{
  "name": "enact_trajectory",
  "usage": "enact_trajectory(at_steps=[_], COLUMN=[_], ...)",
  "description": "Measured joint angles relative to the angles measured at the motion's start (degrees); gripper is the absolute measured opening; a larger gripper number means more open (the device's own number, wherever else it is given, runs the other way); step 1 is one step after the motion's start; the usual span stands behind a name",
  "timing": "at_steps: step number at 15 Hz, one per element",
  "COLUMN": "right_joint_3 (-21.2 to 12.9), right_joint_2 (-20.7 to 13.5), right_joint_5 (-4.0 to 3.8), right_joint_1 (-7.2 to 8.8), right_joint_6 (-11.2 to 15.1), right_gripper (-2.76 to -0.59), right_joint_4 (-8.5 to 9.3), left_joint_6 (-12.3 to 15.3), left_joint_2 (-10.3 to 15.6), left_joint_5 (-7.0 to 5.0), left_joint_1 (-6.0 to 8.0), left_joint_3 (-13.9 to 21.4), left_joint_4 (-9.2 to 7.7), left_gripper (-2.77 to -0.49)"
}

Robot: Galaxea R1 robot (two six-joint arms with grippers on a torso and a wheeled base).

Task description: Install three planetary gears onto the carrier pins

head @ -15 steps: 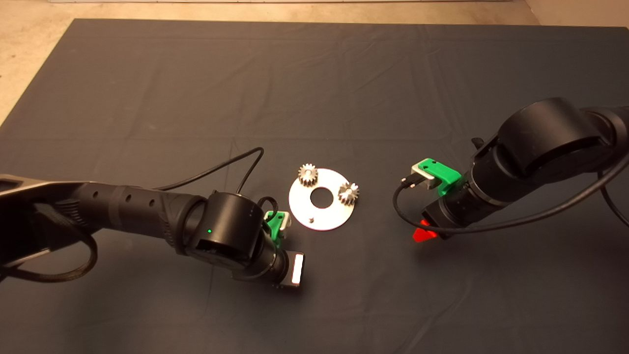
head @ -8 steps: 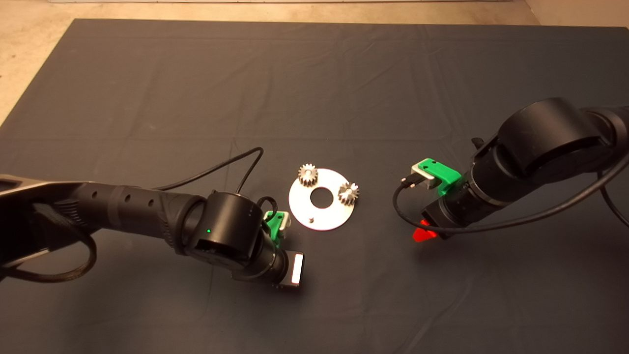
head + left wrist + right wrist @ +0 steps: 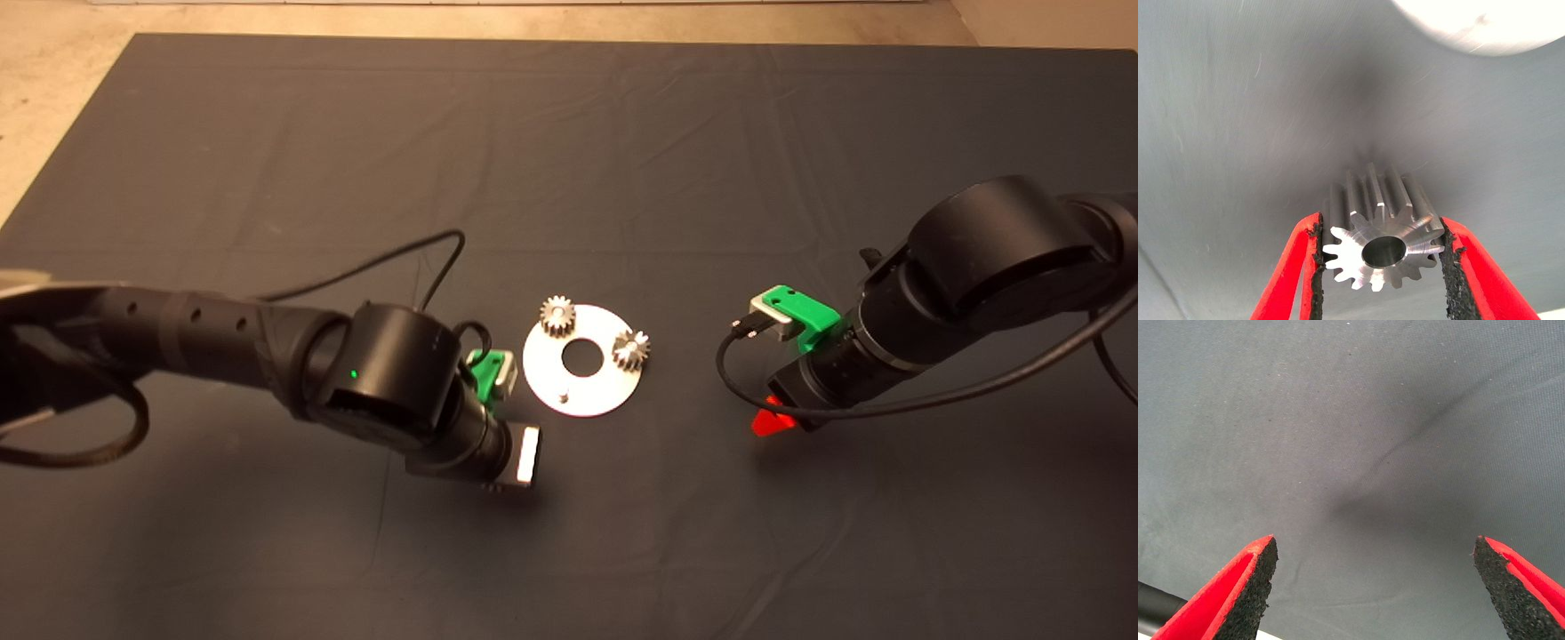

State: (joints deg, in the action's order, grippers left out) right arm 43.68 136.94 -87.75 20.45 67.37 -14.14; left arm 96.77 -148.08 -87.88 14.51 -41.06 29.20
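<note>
The left gripper [image 3: 1379,257] clamps a gear [image 3: 1381,237] between its pads; only the wrist view shows this. The right gripper [image 3: 1375,577] is wide apart over the mat [image 3: 622,151]. On the disc [image 3: 605,391] at mid-mat, two gears [image 3: 556,316] sit, one pin [image 3: 562,396] bare.

Left arm reaches in from the left, wrist angled down over the mat; left gripper [image 3: 1381,267] has its pads clamped on a gear [image 3: 1381,237]. Right arm enters from the right, right gripper [image 3: 1375,577] spread wide, holding nothing, low over the mat.
</note>
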Motion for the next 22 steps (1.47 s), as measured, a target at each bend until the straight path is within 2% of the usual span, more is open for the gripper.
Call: enact_trajectory(at_steps=[1, 4, 8, 11, 13, 17, 22], right_joint_3=[0.0, 0.0, 0.0, 0.0, 0.0, 0.0, 0.0], right_joint_2=[0.0, 0.0, -0.2, -0.2, -0.2, -0.3, -0.2], right_joint_5=[0.04, 0.04, 0.01, 0.04, 0.04, 0.05, 0.04], right_joint_1=[0.01, -0.01, -0.01, -0.01, -0.01, -0.01, -0.01], right_joint_6=[0.1, 0.5, 1.1, 1.6, 1.8, 2.2, 2.4], right_gripper=[-1.18, -1.18, -1.18, -1.18, -1.18, -1.18, -1.18], right_joint_4=[0.00, 0.01, 0.12, 0.59, 0.72, 1.00, 1.39], left_joint_6=[0.0, 0.0, -0.6, -4.3, -7.5, -14.5, -20.8], left_joint_2=[-1.0, -2.6, -3.6, -7.0, -8.4, -8.7, -9.2], left_joint_5=[0.03, 0.45, 0.12, 0.23, 0.38, 0.36, 0.38], left_joint_1=[1.15, 2.12, 4.69, 5.16, 5.21, 5.24, 5.71], left_joint_3=[0.0, 0.0, -1.1, -4.2, -6.3, -9.3, -11.0], left_joint_4=[-0.70, -2.85, -3.16, -3.35, -3.35, -3.35, -3.43], left_gripper=[-2.32, -2.32, -2.33, -2.33, -2.33, -2.33, -2.33])
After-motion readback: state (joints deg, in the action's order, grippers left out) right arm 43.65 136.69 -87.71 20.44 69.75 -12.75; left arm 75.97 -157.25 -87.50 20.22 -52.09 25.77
